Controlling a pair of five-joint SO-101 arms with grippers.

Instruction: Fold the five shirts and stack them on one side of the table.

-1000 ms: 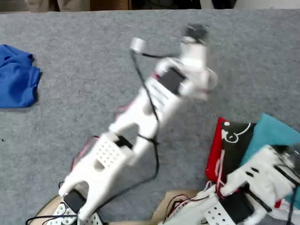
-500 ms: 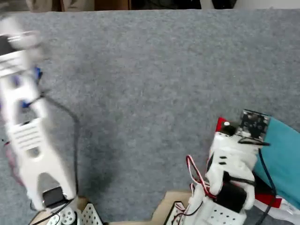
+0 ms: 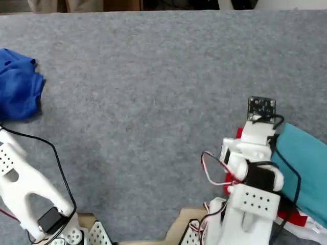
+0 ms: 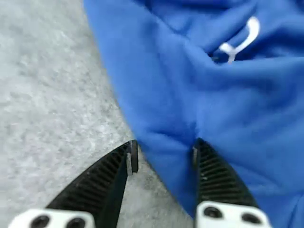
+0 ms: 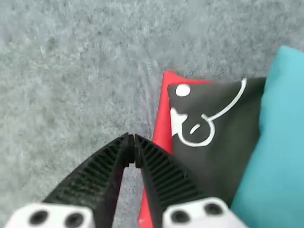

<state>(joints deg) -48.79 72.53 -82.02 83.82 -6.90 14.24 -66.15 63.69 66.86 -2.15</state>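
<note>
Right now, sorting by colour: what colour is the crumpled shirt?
The crumpled shirt is blue, clearest in the left wrist view.

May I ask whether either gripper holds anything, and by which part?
Nothing held: the left gripper is open astride an edge of the blue shirt; the right gripper is shut, empty.

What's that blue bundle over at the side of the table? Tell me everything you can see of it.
It is a blue shirt, unfolded and crumpled into a soft heap on the grey felted table, at the left side of the high view. The cloth looks thick and matte, with deep folds, and bears a small white curved mark. The left end effector is open astride one bulging fold at the shirt's edge.
</note>
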